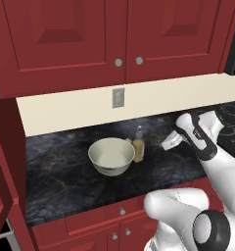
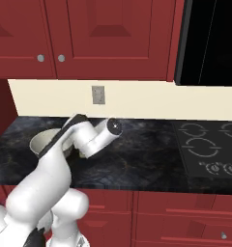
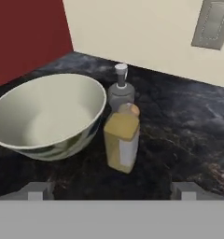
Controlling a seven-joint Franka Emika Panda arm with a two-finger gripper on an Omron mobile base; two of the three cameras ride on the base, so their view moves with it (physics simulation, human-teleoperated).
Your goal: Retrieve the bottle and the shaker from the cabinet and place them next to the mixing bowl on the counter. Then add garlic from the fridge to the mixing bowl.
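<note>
Standing upright, bottle (image 3: 122, 142) just beside mixing bowl (image 3: 48, 116).

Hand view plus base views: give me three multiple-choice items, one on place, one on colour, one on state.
1. Where does the bottle stand?
A. inside the mixing bowl
B. on the counter beside the mixing bowl
C. on the cooktop

2. What colour are the cabinet doors?
A. red
B. white
C. grey

3. How is the gripper?
A. shut on the bottle
B. shut on the shaker
C. open, holding nothing

Answers:
1 B, it stands on the counter next to the mixing bowl.
2 A, both base views show red panels.
3 C, the fingertips stand wide apart with nothing between them.
</note>
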